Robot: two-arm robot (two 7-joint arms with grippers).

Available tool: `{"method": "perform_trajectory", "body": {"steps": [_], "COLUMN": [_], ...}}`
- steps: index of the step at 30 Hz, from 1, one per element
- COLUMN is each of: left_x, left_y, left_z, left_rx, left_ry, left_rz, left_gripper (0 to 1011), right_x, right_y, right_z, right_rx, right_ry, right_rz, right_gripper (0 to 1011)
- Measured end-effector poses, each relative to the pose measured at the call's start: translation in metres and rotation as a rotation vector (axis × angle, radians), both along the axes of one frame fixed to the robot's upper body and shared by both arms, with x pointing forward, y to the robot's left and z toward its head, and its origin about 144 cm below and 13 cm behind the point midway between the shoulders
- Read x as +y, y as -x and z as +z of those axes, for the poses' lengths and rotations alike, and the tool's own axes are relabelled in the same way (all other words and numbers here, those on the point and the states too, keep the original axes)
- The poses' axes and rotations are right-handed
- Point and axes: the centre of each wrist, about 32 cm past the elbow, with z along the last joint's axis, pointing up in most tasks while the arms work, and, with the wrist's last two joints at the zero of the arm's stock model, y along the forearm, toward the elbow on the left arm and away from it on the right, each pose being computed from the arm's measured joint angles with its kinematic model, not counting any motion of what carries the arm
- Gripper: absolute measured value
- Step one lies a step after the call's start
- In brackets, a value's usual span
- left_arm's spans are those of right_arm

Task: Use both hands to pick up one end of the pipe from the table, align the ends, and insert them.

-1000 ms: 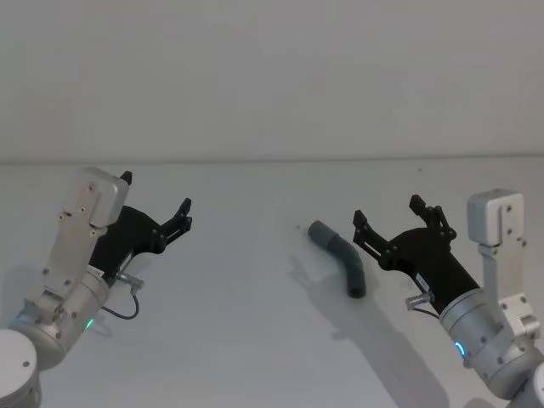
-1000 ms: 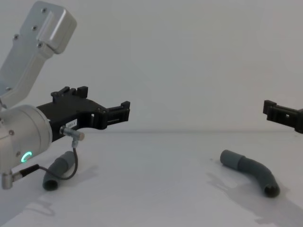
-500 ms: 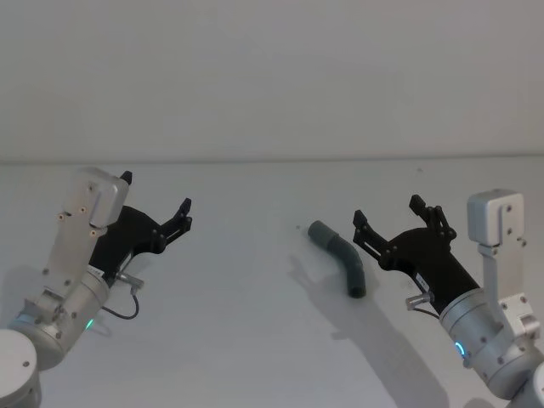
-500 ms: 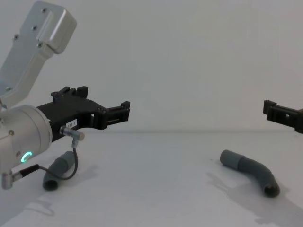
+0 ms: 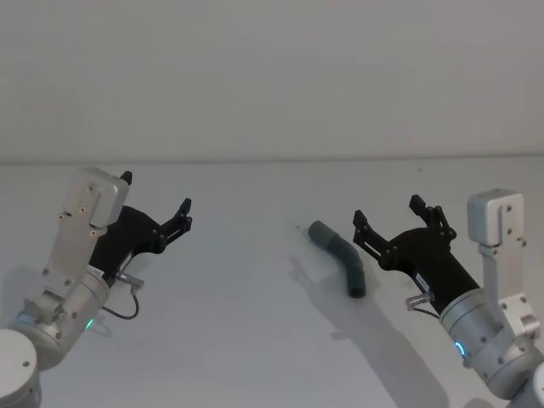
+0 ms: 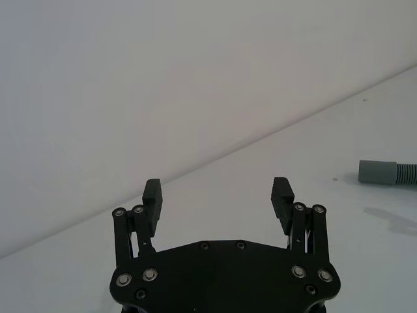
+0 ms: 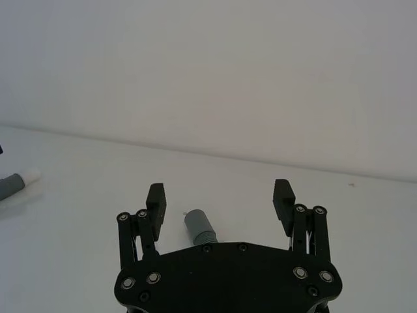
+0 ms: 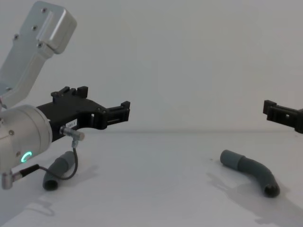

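Left pincer (image 5: 156, 192) and right pincer (image 5: 388, 209) hang open, empty; an off-centre pinch could roll the bent hose (image 5: 340, 255) away

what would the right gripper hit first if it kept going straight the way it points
Probably nothing nearby: the right gripper hovers above the table and looks set to pass over the hose piece; depth is unclear.

Left pipe (image 8: 57, 169), right pipe (image 8: 253, 170), apart on table (image 8: 151, 198)

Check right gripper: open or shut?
Open. The right gripper has its jaws wide apart, gripping nothing.
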Motion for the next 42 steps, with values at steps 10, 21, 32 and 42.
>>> {"method": "perform_trajectory", "body": {"steps": [10,21,32,42], "left_x": [0.0000,0.0000,0.0000,0.0000], "left_y": [0.0000,0.0000,0.0000,0.0000], "left_z": [0.0000,0.0000,0.0000,0.0000], "left_rx": [0.000,0.000,0.000,0.000], "left_ry": [0.000,0.000,0.000,0.000], "left_rz": [0.000,0.000,0.000,0.000], "left_gripper": [1002,1002,1002,1002], "right_x": [0.0000,0.0000,0.0000,0.0000], "right_y": [0.0000,0.0000,0.0000,0.0000], "right_z": [0.0000,0.0000,0.0000,0.0000], "right_rx": [0.000,0.000,0.000,0.000], "right_ry": [0.000,0.000,0.000,0.000], "right_rz": [0.000,0.000,0.000,0.000], "right_gripper": [1002,1002,1002,1002]}}
